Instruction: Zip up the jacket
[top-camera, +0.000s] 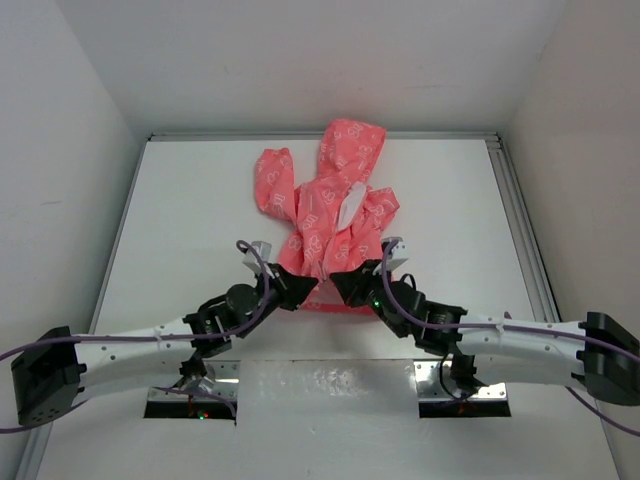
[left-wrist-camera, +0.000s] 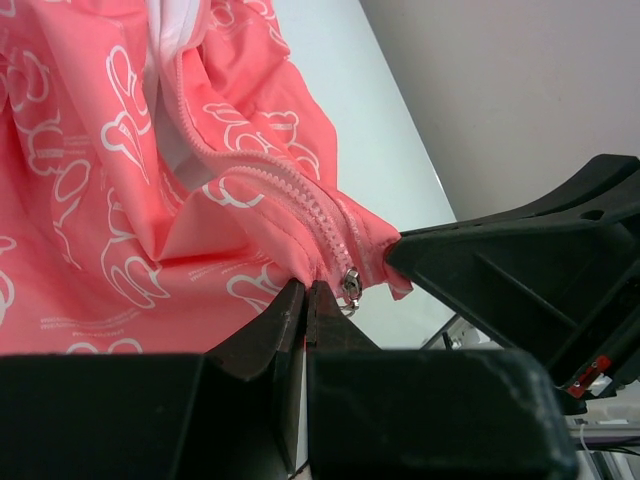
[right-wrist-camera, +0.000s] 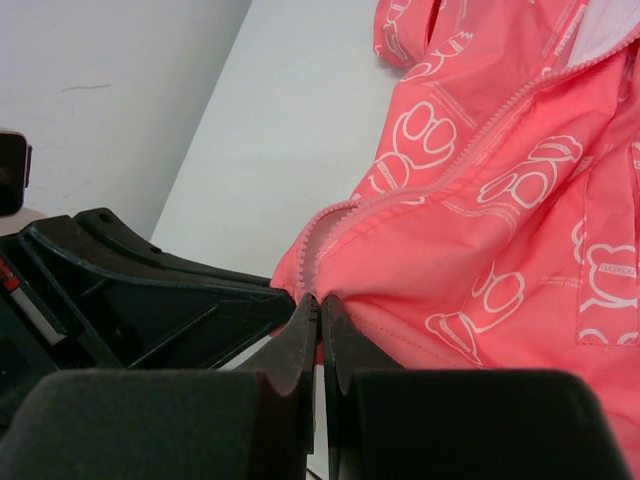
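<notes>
The coral-pink jacket (top-camera: 325, 215) lies rumpled on the white table (top-camera: 190, 220), its near hem held up off it, with its hood at the far end and white lining showing at the open collar. Both grippers meet at its near hem. My left gripper (top-camera: 297, 290) (left-wrist-camera: 305, 292) is shut on the hem just left of the metal zipper slider (left-wrist-camera: 350, 284), which sits at the bottom of the zip. My right gripper (top-camera: 340, 283) (right-wrist-camera: 320, 300) is shut on the hem on the other side of the zip. In the right wrist view the two rows of teeth (right-wrist-camera: 330, 225) stand slightly apart above the hem.
White walls close in the table on the left, the right and at the back. A metal rail (top-camera: 520, 220) runs along the table's right edge. The arm bases (top-camera: 190, 395) sit at the near edge. One sleeve (top-camera: 275, 185) spreads to the far left.
</notes>
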